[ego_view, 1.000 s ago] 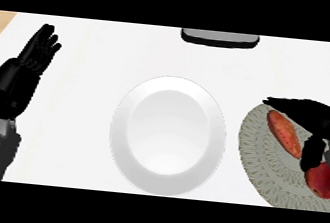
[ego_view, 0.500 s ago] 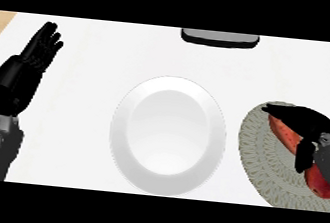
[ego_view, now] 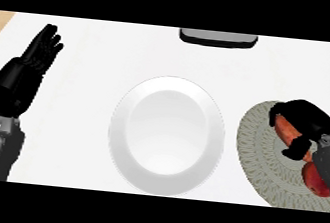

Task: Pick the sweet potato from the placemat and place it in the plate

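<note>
The white counter point(ego_view: 93, 41) carries a white plate point(ego_view: 166, 133) at its centre, taller than wide as seen from above, with nothing on it.

At about three o'clock from the plate lies the round grey woven placemat point(ego_view: 263, 158), its right part running out of view at the edge. The two stand just beside each other, and their rims do not touch.

The sweet potato point(ego_view: 288, 130), reddish-orange, lies on the placemat, stretched from the mat's upper part down toward five o'clock. A separate round red object shows lower right, beside the grey forearm.

The right hand point(ego_view: 308, 120) sits over the upper end of the sweet potato, its black fingers curled round it and the thumb hooked in from the lower side; it is grasping the vegetable. Whether the sweet potato is lifted off the mat cannot be told.

The left hand point(ego_view: 26, 77) rests at nine o'clock, near the left edge, fingers straight and pointing up, holding nothing.

At twelve o'clock, at the counter's far edge, a dark grey object point(ego_view: 218, 37) is partly visible.
</note>
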Robot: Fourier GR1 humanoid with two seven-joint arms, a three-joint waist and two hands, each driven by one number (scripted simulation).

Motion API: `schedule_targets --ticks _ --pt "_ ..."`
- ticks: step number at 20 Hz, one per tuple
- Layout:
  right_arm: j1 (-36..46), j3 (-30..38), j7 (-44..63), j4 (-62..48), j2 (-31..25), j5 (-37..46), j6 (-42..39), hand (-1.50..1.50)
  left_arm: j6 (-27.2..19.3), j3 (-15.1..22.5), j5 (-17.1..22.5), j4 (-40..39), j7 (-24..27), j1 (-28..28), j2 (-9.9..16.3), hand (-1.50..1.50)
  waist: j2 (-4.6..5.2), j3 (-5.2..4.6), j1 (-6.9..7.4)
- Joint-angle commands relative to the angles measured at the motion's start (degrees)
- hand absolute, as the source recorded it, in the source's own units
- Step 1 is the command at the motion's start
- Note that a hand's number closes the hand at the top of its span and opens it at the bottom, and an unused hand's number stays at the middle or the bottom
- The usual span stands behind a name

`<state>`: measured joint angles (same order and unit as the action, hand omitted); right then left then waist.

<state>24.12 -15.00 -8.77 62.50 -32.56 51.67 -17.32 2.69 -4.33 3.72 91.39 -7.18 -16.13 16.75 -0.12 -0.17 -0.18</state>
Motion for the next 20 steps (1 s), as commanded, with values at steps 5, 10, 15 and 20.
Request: schedule_targets --ticks 5,10,15,20 --pt "-16.96 14.94 9.9 3.47 -6.2 -2.85 14.75 1.5 -0.92 -3.4 0.22 -0.91 1.09 2.51 1.24 0.0 -0.71 0.1 -4.56" --pt "-29.6 19.24 11.62 21.27 -6.86 -4.95 19.42 1.5 0.22 -1.46 0.21 4.74 0.16 5.21 0.47 0.0 -0.57 0.08 -2.05" --pt "-36.09 22.27 9.85 40.01 -5.44 -14.1 14.07 1.5 -0.32 -1.44 -0.71 0.94 0.64 2.49 -0.07 0.0 -0.42 0.04 -2.58" --pt "-37.97 22.12 8.65 55.23 -2.3 -22.87 10.46 1.5 -0.68 -0.55 -1.22 3.24 -0.44 3.36 -0.61 0.0 -0.6 0.06 -2.26"
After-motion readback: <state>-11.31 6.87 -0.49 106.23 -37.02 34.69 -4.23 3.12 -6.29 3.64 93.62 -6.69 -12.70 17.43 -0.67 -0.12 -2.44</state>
